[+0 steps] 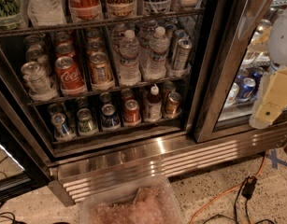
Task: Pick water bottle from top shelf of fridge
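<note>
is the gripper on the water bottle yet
No, the gripper hangs at the right by the glass door, well apart from the water bottle on the top shelf.

The water bottle point(45, 3) on the top shelf point(110, 20) is cut off by the upper edge, cap out of sight, as is the red cola can point(84, 1) beside it. At the right edge the gripper point(269, 106) is a pale blur, partly out of view.

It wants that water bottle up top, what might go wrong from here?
The water bottle stands close beside the red Coca-Cola can on the top shelf, so a neighbour might get knocked. The gripper sits far right, before the glass door, and could clip its frame crossing over.
</note>
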Motion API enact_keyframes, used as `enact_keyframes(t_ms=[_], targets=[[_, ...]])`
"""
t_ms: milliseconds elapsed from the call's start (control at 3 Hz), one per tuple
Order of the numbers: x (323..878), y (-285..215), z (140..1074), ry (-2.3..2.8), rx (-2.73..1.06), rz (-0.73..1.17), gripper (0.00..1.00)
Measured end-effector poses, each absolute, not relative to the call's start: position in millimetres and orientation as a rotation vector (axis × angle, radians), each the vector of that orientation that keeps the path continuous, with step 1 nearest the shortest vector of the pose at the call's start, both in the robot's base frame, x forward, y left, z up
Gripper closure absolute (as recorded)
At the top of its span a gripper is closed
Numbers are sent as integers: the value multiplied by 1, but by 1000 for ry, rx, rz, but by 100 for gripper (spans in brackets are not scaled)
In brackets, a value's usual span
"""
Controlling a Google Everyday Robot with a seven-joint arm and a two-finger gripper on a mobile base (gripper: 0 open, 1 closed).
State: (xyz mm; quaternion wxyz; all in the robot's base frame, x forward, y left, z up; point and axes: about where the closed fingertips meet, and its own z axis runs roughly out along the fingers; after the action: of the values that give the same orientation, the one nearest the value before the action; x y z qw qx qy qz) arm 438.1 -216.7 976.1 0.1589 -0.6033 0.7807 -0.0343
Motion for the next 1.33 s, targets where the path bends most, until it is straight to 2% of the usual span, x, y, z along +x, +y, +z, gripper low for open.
enact_keyframes(t_ms=[667, 1000, 1333], targets=[[456, -197, 963, 2198, -1725, -42, 0], [477, -156, 952, 2118, -1708, 25, 0], [477, -156, 952, 2118, -1708, 25, 0]])
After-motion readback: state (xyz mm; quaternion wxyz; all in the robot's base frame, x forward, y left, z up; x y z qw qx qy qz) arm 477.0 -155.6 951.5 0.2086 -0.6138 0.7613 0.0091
